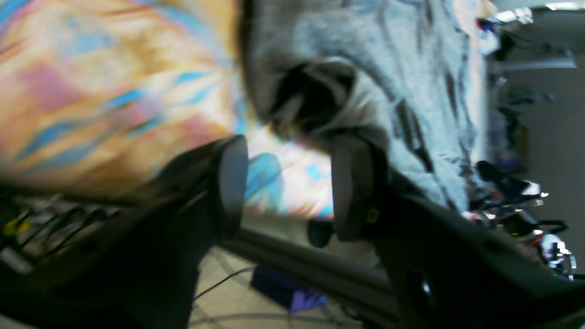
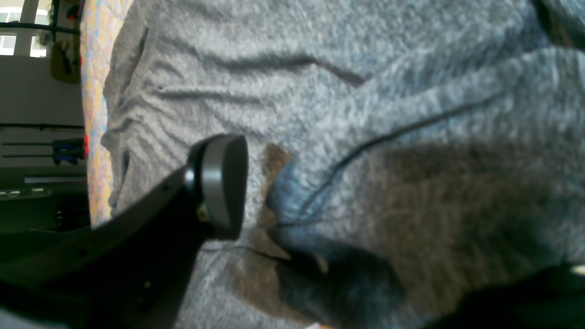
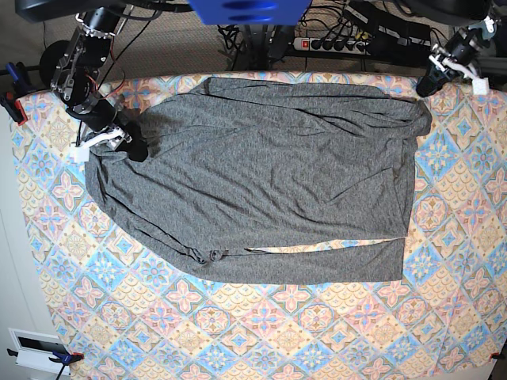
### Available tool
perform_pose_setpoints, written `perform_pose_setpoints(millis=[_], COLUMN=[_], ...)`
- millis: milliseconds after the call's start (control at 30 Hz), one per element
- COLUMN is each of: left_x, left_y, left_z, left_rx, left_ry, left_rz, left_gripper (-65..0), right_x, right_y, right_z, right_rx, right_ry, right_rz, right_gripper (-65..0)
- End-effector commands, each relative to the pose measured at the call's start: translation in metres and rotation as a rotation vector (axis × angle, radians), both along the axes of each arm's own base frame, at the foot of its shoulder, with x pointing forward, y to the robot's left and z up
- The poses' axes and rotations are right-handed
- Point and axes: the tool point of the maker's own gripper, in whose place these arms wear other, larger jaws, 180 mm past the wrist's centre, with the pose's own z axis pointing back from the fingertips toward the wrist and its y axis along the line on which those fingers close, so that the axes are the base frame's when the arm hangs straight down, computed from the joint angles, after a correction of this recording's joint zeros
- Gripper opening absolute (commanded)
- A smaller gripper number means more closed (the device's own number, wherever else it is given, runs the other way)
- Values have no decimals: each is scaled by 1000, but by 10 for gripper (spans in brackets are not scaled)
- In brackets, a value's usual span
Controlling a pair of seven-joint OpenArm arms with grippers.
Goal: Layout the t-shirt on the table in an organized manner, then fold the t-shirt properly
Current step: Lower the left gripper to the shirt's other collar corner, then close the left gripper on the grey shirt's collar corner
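The grey t-shirt (image 3: 261, 182) lies spread across the table (image 3: 238, 324), wrinkled, with a narrow strip folded along its near edge. At the back right, my left gripper (image 3: 432, 83) sits by the shirt's far right corner. In the left wrist view the left gripper (image 1: 290, 187) is open, nothing lies between its pads (image 1: 228, 183), and the t-shirt (image 1: 388, 68) bunches just past the tips. My right gripper (image 3: 131, 146) hovers at the shirt's left edge. Close up, the right gripper (image 2: 379, 228) is part open, and nothing lies between its fingers (image 2: 219, 183).
A power strip and cables (image 3: 341, 39) lie behind the table's back edge. A blue mount (image 3: 245, 9) hangs over the back middle. Black clamps (image 3: 12, 103) hold the cloth at the left edge. Patterned cloth shows bare in front of and right of the shirt.
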Motion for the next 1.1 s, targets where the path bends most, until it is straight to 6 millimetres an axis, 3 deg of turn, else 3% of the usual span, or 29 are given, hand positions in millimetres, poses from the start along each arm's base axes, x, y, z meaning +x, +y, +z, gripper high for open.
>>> perform_pose_setpoints(millis=[0, 100, 167, 233, 367, 500, 600, 800, 933, 1067], left_x=[-31, -47, -45, -29, 6, 28, 49, 57, 63, 60], left_y=[14, 32, 40, 40, 4, -13, -26, -67, -106, -133], left_z=[-12, -4, 9, 34, 88, 122, 119, 94, 91, 90], left_rx=[52, 97, 187, 365, 750, 1052, 1153, 1276, 1285, 1286], left_ry=[161, 196, 185, 134, -25, -102, -148, -221, -387, -511], left_rz=[-32, -34, -78, -185, -401, -513, -608, -862, -965, -1053], left_gripper=[-328, -340, -376, -434, -534, -540, -505, -410, -419, -449], right_x=[-4, -4, -4, -4, -4, -4, -4, -4, -4, -4], right_y=[-9, -9, -9, -9, -8, -8, -7, -9, -9, -9], right_z=[-5, -5, -5, -5, -5, -5, -6, -5, -5, -5], right_rx=[-40, -40, -40, -40, -39, -39, -39, -40, -40, -40], right_ry=[37, 37, 37, 37, 39, 39, 39, 38, 38, 38], right_rz=[-3, -3, -3, -3, -2, -2, 1, -5, -5, -5], right_gripper=[-305, -305, -305, -305, -305, -305, -305, -305, -305, -305])
